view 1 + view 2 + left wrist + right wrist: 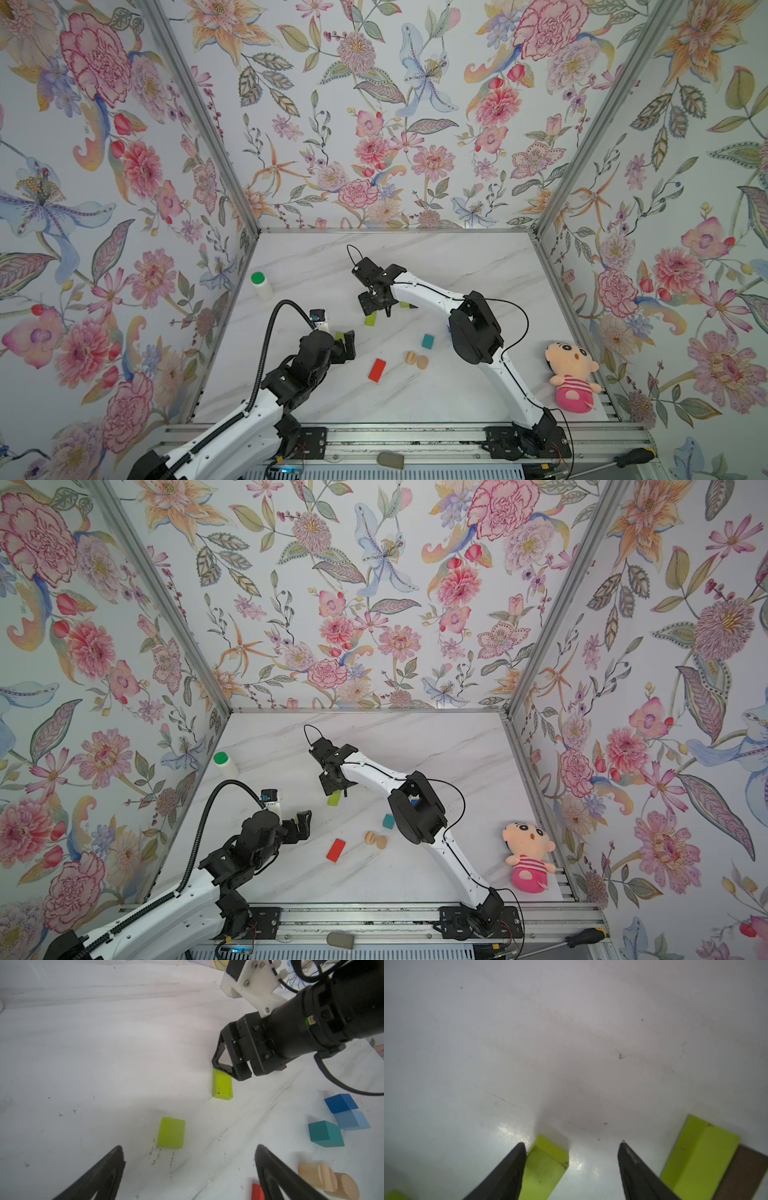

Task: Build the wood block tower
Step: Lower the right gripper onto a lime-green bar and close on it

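Wood blocks lie loose on the marble table; no tower is in view. My right gripper [572, 1144] stands open astride a yellow-green block [544, 1167] that touches one finger, with a gap to the other. Beside it lie another yellow-green block [699, 1157] and a dark brown one [741, 1176]. My left gripper [189, 1147] is open and empty, just short of a yellow-green block [171, 1133]. In both top views a red block [377, 370], a teal block [428, 341] and two tan rounded pieces [417, 360] lie between the arms. Two blue blocks [345, 1111] sit under the right arm.
A white green-capped bottle [262, 284] stands at the far left by the wall. A pink plush doll [571, 374] lies at the right edge. A screwdriver [633, 457] rests on the front rail. Flowered walls close three sides.
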Controlling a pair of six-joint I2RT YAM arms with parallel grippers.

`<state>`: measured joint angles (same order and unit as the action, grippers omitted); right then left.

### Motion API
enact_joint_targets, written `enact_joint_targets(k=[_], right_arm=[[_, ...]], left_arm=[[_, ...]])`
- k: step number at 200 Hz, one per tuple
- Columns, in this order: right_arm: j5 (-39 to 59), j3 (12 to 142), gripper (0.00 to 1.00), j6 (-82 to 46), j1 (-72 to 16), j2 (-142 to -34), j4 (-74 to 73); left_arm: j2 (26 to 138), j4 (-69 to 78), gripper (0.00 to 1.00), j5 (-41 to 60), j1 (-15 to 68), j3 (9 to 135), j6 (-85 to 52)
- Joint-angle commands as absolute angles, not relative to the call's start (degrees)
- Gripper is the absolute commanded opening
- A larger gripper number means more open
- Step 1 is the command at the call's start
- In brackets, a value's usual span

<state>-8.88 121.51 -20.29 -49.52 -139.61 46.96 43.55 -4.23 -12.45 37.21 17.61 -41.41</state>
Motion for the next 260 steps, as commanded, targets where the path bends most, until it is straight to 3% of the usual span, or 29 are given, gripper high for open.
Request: enact_joint_targets(k=[1, 68, 108, 175, 260], right_arm=[[-10.46, 119.27, 0.72, -19.61, -48.69, -137.28, 48.86], [-11.25, 114.9, 0.72, -19.88, -48.56, -133.71, 48.74], [-11.12, 114.95, 0.79, -18.21, -48.6, -130.27, 48.77], [-2.3, 111.53, 0.88, -14.54, -48.42, -127.0, 48.77], [2.61, 109.18, 0.89, -13.37, -49.08, -129.07, 47.05]], left_arm=[[43.68, -3.19, 0.99, -13.27, 37.53, 16.96, -41.47], [44.13, -2.62, 0.99, -12.88, 37.56, 17.18, -41.74], [42.94, -3.79, 0.99, -13.72, 37.53, 17.58, -41.49], [42.1, -4.96, 0.99, -12.83, 37.54, 17.88, -40.53], [38.02, -6.34, 0.99, -8.2, 37.62, 15.82, -40.76]])
